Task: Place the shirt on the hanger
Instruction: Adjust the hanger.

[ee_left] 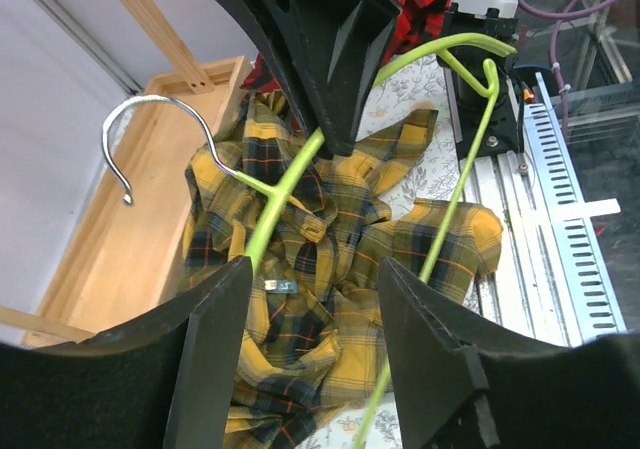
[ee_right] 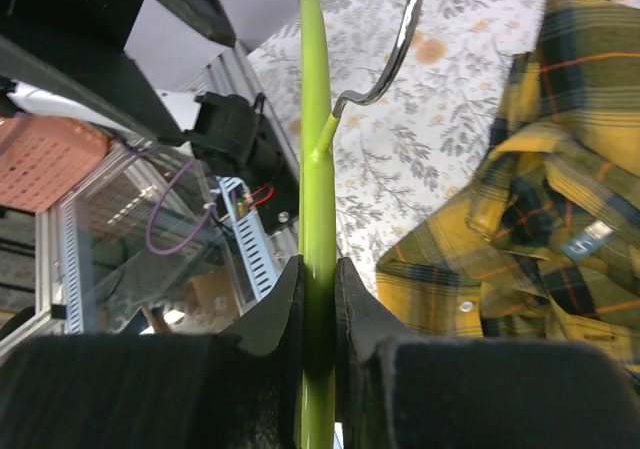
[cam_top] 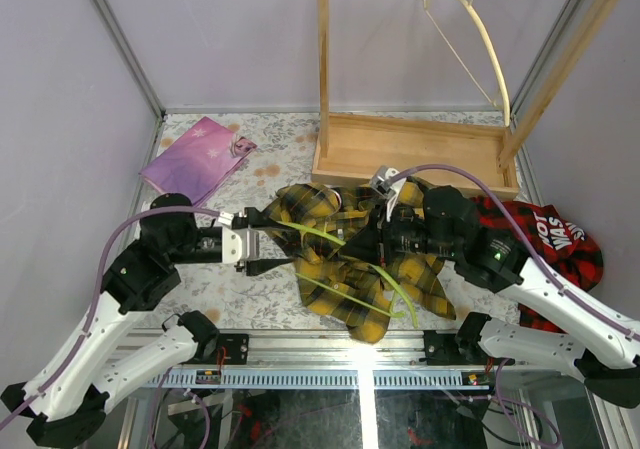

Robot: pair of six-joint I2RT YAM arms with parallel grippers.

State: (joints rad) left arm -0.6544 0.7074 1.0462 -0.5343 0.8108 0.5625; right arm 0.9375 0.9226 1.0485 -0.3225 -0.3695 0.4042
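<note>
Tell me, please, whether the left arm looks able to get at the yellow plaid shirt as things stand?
Probably yes. The left gripper stands open high above the shirt. Only the hanger, clamped in the right gripper, crosses above the cloth and might get brushed.

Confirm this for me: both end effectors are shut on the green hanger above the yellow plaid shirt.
Not both. Only the right end effector is shut on the hanger. The left wrist view shows the left end effector open, its fingers standing well apart. The rest holds: the hanger is above the shirt.
</note>
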